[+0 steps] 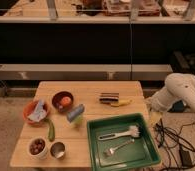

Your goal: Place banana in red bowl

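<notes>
The banana (122,103) is small and yellow. It lies on the wooden table (91,90) right of centre, next to a dark flat object (108,98). The red bowl (28,114) stands at the table's left side and holds a crumpled blue-white item (38,110). The white arm (183,91) reaches in from the right. Its gripper (154,114) hangs by the table's right edge, to the right of the banana and apart from it.
A darker maroon bowl (62,100) holds an orange fruit. A blue packet (75,112), a long green vegetable (51,131), a white cup (37,147) and a metal cup (57,149) stand nearby. A green tray (143,150) holds a brush and a fork. Cables lie on the floor to the right.
</notes>
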You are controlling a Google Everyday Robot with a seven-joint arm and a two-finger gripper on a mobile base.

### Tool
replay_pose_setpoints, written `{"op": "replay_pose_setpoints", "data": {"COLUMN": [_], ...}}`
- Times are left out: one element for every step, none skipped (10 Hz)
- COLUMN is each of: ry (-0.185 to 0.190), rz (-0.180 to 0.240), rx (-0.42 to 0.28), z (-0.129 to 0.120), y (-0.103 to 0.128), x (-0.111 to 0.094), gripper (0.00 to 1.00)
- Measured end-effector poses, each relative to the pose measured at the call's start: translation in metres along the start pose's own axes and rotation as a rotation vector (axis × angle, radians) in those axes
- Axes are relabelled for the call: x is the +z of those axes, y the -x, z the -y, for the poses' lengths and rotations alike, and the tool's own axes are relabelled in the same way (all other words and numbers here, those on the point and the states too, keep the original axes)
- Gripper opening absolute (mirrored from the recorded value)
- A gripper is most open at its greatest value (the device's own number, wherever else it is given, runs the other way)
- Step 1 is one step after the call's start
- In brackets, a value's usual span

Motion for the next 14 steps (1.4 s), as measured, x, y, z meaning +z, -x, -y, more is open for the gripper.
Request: {"op": "replay_pose_setpoints", "data": {"ry": [0.000, 0.000, 0.000, 0.000, 0.000, 0.000, 0.000, -0.002, -0.018, -0.039, -0.061, -0.084, -0.109, -0.142], "rz": [0.000, 0.000, 0.000, 0.000, 0.000, 0.000, -0.002, -0.009, -0.028, -0.050, -0.068, -0.085, -0.101, -0.106], "rx": [0.000, 0.000, 0.000, 0.000, 0.000, 0.000, 0.000, -0.001, -0.009, -0.020, -0.028, -0.036, -0.044, -0.053], "z": [0.000, 0.000, 0.000, 0.000, 0.000, 0.000, 0.000, 0.001, 0.005, 0.017, 0.032, 0.049, 0.071, 0.097], "y": [0.000, 0.000, 0.000, 0.000, 0.000, 0.000, 0.000, -0.001, 0.003, 0.010, 0.015, 0.020, 0.027, 0.037], "x": [0.000, 0.000, 0.000, 0.000, 0.000, 0.000, 0.000, 0.000, -0.001, -0.001, -0.003, -0.006, -0.011, -0.016], "gripper": [0.80, 0.80, 0.80, 0.80, 0.80, 0.80, 0.80, 0.80, 0.80, 0.80, 0.80, 0.80, 0.80, 0.80]}}
